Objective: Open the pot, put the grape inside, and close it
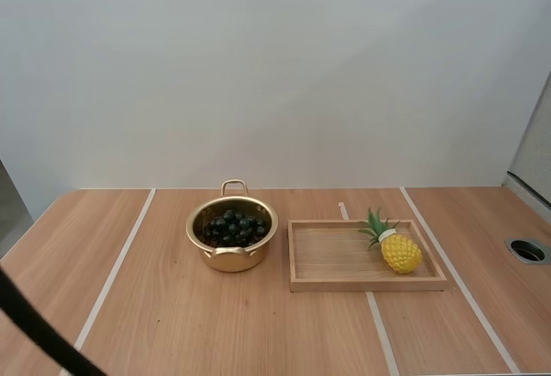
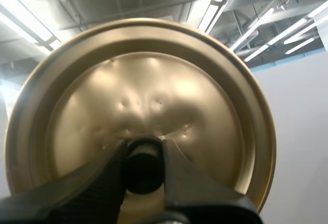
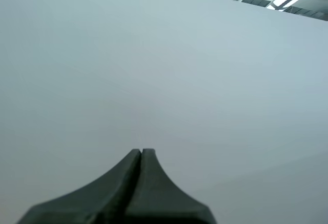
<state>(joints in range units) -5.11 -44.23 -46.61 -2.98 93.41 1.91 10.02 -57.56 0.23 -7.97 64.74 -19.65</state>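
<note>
On the light wooden table (image 1: 172,324) we see one round golden metal pot (image 1: 225,261), a little left of the frame's centre. It stands open and has two loop handles, one at its far rim and one at its near rim. Inside the pot lies one bunch of dark, almost black grapes (image 1: 232,226), covering the bottom.

Just to the right of the pot, close but not touching it, sits one shallow rectangular wooden tray (image 1: 368,285). At the tray's right end lies one yellow toy pineapple (image 1: 401,253), tipped on its side, with its green leafy crown pointing toward the upper left of the frame.

From the left wrist we see one round golden metal lid (image 2: 154,96), its slightly dented top face turned toward the camera and lifted clear of the table. Our left gripper (image 2: 144,151) has its two black fingers clamped on the lid's one black knob (image 2: 143,175), one finger on each side.

Our right gripper (image 3: 141,153) holds nothing. Its two fingers lie pressed together as one dark wedge in front of a plain pale wall.
</note>
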